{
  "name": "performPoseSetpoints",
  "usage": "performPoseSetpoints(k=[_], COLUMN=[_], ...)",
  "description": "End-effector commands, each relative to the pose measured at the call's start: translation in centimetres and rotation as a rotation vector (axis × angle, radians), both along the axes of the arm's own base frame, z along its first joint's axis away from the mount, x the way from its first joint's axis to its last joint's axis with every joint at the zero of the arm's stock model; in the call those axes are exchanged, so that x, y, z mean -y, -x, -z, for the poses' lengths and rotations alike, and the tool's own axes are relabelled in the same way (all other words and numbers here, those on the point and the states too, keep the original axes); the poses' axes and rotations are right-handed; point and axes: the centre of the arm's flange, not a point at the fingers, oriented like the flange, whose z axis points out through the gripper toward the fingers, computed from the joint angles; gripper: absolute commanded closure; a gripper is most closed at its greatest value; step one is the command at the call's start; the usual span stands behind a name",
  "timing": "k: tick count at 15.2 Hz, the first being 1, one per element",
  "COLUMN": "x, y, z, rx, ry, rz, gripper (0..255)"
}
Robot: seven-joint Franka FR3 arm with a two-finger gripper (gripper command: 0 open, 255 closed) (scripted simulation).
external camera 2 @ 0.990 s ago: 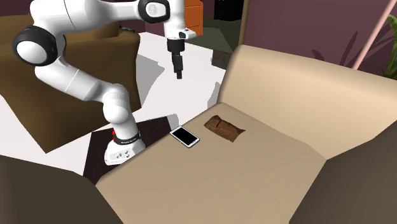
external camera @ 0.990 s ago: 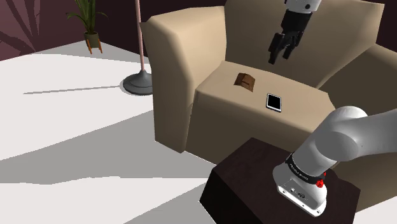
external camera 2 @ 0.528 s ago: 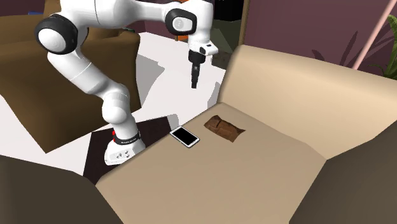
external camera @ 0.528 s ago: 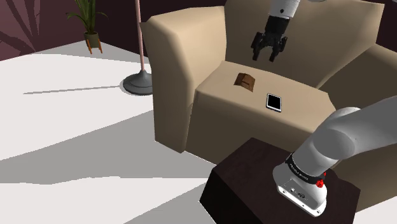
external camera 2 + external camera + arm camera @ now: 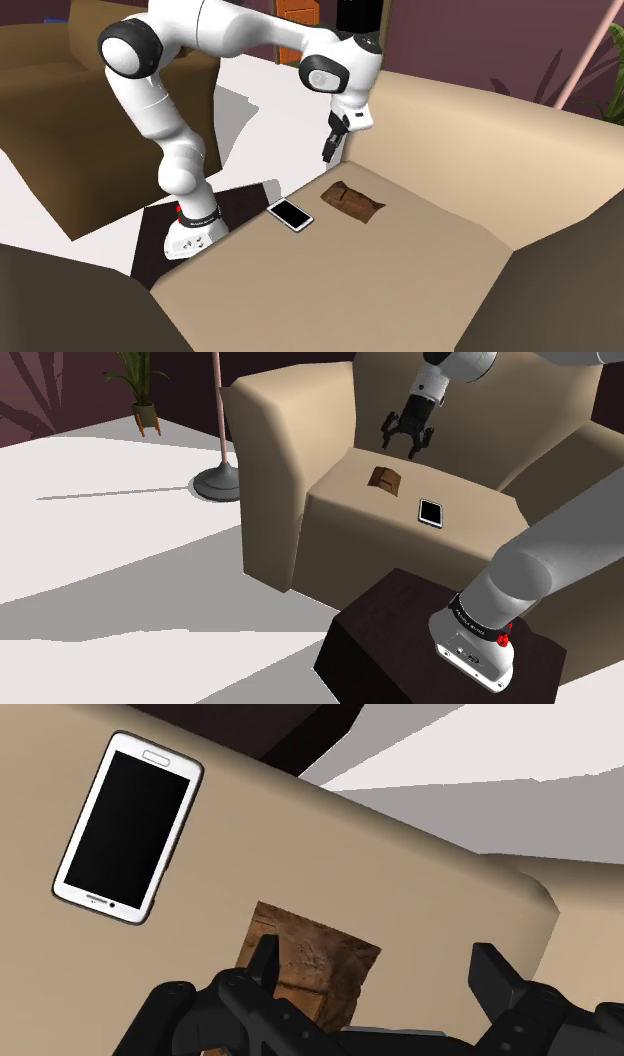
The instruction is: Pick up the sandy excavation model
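Note:
The sandy excavation model (image 5: 386,479) is a small brown, rough-textured block lying flat on the tan armchair seat (image 5: 470,497). It also appears as the brown block (image 5: 351,201) in the second exterior view and as the brown block (image 5: 300,967) just beyond the left finger in the wrist view. My black gripper (image 5: 405,440) hangs open above and a little behind it, nothing between its fingers. In the second exterior view the gripper (image 5: 327,152) hovers over the seat's edge, slightly to the left of the model.
A white smartphone (image 5: 431,512) with a black screen lies on the seat beside the model. Tan armrests (image 5: 275,412) and the backrest enclose the seat. A pink floor lamp pole (image 5: 217,412) and a potted plant (image 5: 143,387) stand beyond. My dark stand (image 5: 400,642) sits in front.
The arm has swung the gripper down and toward the shoulder view's left, from high in front of the seat to just above the model. The fingers stay open. Model and phone have not moved.

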Motion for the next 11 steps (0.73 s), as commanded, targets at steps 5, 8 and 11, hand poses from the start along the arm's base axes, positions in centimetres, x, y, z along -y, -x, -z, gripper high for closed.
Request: performPoseSetpoints(k=[5,8,11], x=[7.3,9.4,9.4], y=[-2.4,-2.7,-2.7], z=[6.2,8.8,10.4], rx=[-0.044,-0.057,-0.057], ry=[-0.152,-0.198,-0.198], rz=[0.279,0.363,0.363], gripper=[0,0,0])
